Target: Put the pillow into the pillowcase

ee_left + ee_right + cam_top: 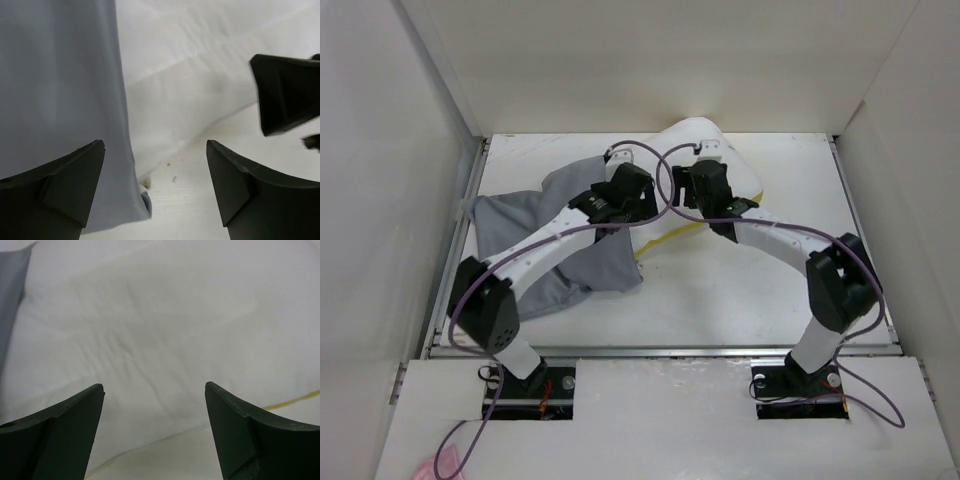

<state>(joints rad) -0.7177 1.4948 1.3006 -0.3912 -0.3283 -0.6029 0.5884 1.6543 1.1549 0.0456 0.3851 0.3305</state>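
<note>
The white pillow [698, 137] lies at the back middle of the table, its yellow trim [670, 237] showing on its near edge. Left of it spreads the limp grey pillowcase [515, 215]. Both arms meet over the seam between them. My left gripper [156, 167] stands open above the pillowcase's edge [60, 90], where it meets the pillow [200, 65], with nothing between its fingers. My right gripper [155, 407] is open too, low over the pillow [160, 325], holding nothing. Whether any of the pillow lies inside the grey cloth cannot be told.
White walls enclose the table [720, 300] on the left, back and right. One finger of the right gripper [285, 95] shows at the right of the left wrist view, close to the left gripper. A grey strip of pillowcase [10, 285] is at the right wrist view's upper left.
</note>
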